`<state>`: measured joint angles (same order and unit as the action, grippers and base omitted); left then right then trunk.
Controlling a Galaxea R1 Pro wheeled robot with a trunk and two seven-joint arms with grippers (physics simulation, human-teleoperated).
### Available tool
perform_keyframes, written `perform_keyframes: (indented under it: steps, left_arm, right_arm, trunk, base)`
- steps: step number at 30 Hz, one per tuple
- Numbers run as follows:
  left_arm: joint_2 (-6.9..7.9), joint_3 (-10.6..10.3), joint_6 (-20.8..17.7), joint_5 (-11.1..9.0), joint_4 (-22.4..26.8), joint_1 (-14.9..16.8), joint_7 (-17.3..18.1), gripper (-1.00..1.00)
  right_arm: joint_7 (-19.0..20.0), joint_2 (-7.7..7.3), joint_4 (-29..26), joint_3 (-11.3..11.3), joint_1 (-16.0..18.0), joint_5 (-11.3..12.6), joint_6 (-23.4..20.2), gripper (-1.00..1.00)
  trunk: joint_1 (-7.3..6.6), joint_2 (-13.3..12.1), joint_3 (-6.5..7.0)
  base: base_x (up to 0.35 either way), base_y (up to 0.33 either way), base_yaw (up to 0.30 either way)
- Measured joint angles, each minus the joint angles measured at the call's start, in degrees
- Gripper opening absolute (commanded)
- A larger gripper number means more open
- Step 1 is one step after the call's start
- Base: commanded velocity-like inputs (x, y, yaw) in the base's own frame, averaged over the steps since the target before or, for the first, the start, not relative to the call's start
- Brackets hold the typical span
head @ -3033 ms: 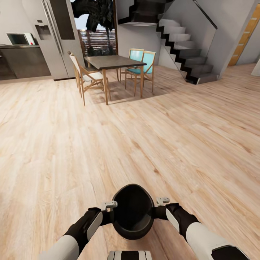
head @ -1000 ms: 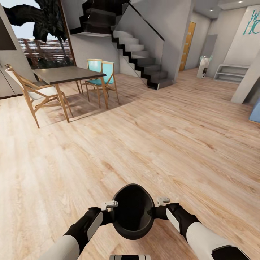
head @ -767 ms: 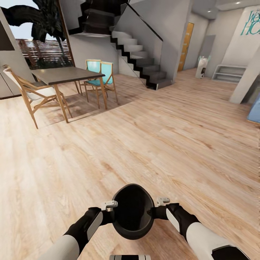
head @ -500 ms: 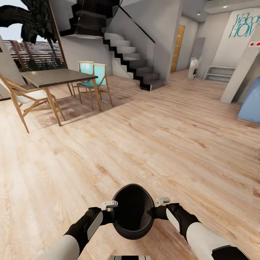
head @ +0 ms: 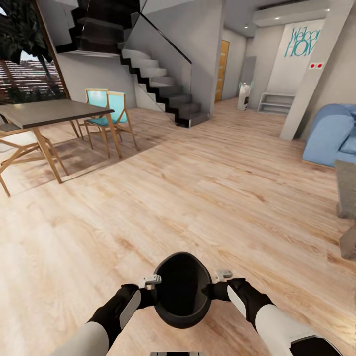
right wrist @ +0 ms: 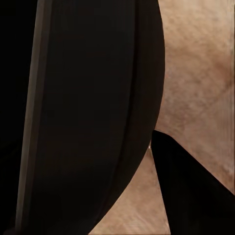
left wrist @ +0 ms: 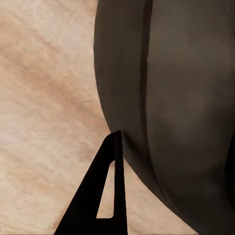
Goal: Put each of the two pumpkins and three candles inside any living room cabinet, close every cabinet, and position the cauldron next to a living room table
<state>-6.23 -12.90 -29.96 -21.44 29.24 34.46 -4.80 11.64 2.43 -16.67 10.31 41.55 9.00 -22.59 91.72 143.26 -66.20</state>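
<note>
The black cauldron (head: 182, 289) hangs low in front of my trunk, mouth up and empty, above the wooden floor. My left gripper (head: 151, 288) is shut on its left rim and my right gripper (head: 215, 284) on its right rim. In the left wrist view one dark finger (left wrist: 105, 191) lies against the cauldron's bulging wall (left wrist: 181, 98). The right wrist view has the cauldron wall (right wrist: 93, 107) close up, with a finger (right wrist: 196, 196) beside it. The pumpkins, the candles and the cabinet are out of view.
A dark dining table (head: 44, 111) with teal chairs (head: 106, 106) stands at the far left. A staircase (head: 158, 84) rises behind it. A blue sofa (head: 332, 134) and a grey piece of furniture (head: 347, 190) sit at the right edge. Open wooden floor (head: 198, 188) lies ahead.
The whole view has swung to the right, so the camera turned. The dining table slid left, and the sofa and grey furniture came in. The cauldron stays held the same way.
</note>
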Motion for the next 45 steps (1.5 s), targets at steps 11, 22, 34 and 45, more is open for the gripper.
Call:
perform_keyframes:
  steps: [11, 22, 34, 45]
  left_arm:
    - [0.05, 0.01, -0.16, 0.09, 0.17, 0.01, 0.00, -1.00]
    - [0.10, -0.21, 0.04, 0.02, 0.28, 0.01, -0.05, -1.00]
    - [-0.03, 0.06, -0.09, 0.10, 0.11, 0.00, -0.08, -1.00]
    - [-0.07, 0.06, -0.03, 0.03, 0.01, 0.00, -0.10, -1.00]
  right_arm:
    - [-0.01, 0.05, -0.01, -0.11, 0.01, -0.07, 0.04, -1.00]
    - [-0.02, 0.07, 0.02, -0.12, 0.01, -0.10, 0.40, -1.00]
    - [0.05, -0.01, -0.01, -0.07, 0.01, -0.09, 0.04, -1.00]
    - [0.07, -0.05, 0.01, -0.02, 0.00, 0.00, 0.00, -1.00]
  trunk:
    - [0.00, 0.00, 0.76]
    - [0.00, 0.00, 1.52]
    - [0.00, 0.00, 2.34]
    - [0.00, 0.00, 3.09]
  base:
    - [0.327, 0.000, -0.209]
    - [0.132, 0.000, -0.209]
    - [0.001, 0.000, -0.209]
    - [0.081, 0.000, -0.209]
